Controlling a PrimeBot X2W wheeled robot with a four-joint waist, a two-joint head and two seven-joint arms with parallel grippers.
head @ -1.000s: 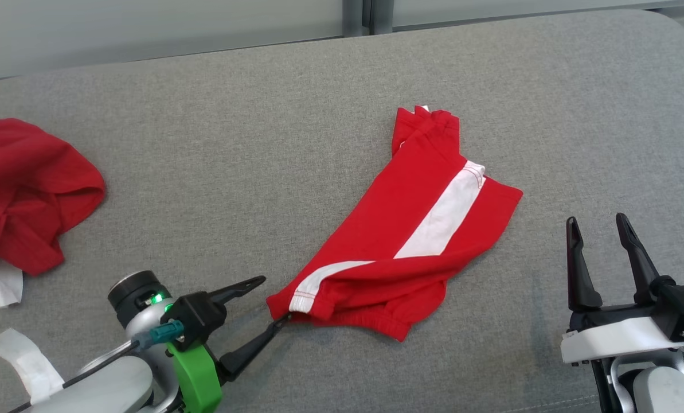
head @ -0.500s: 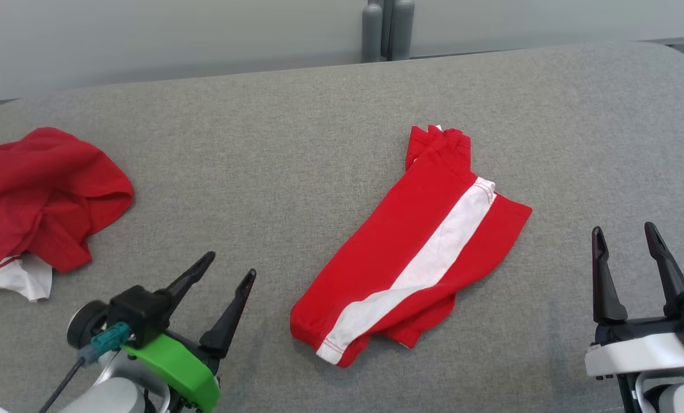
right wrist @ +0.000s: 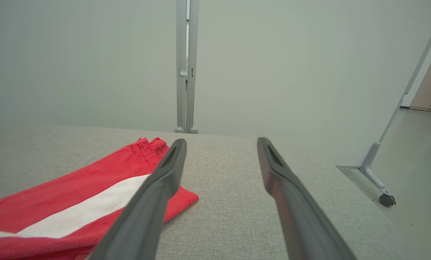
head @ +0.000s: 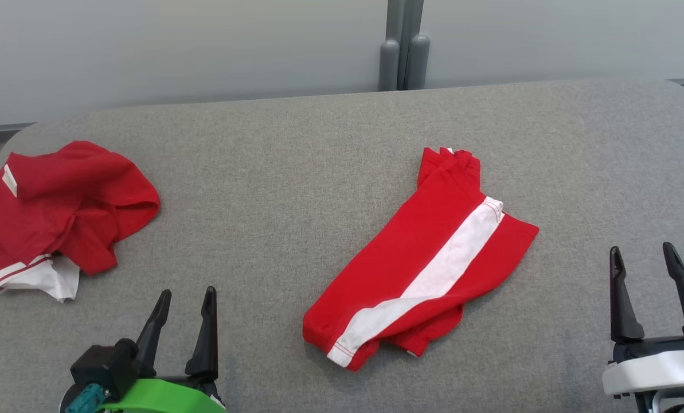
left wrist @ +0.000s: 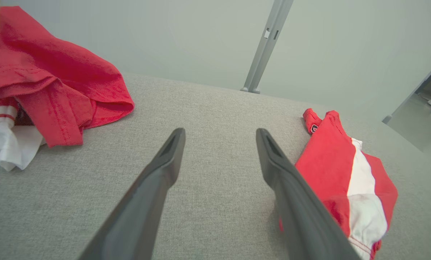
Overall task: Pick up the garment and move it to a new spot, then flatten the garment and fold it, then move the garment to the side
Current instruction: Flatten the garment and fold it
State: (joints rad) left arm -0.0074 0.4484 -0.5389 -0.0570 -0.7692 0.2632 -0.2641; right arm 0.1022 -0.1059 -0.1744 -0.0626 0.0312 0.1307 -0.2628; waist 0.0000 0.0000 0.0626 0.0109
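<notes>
Left gripper: located at the lower left of the head view. Jaws point up the view with a slight lean to the right and stand wide apart. A green bracket and a teal connector sit at its wrist.

Right gripper: located at the lower right. Jaws near upright, wide apart, mounted on a white wrist housing.

Each wrist view shows two dark jaws with a broad gap between the tips.

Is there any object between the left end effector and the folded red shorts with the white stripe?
Nothing visible does. Bare grey surface lies between the left end effector and the shorts. The crumpled red garment lies on the other side, away from that path.
</notes>
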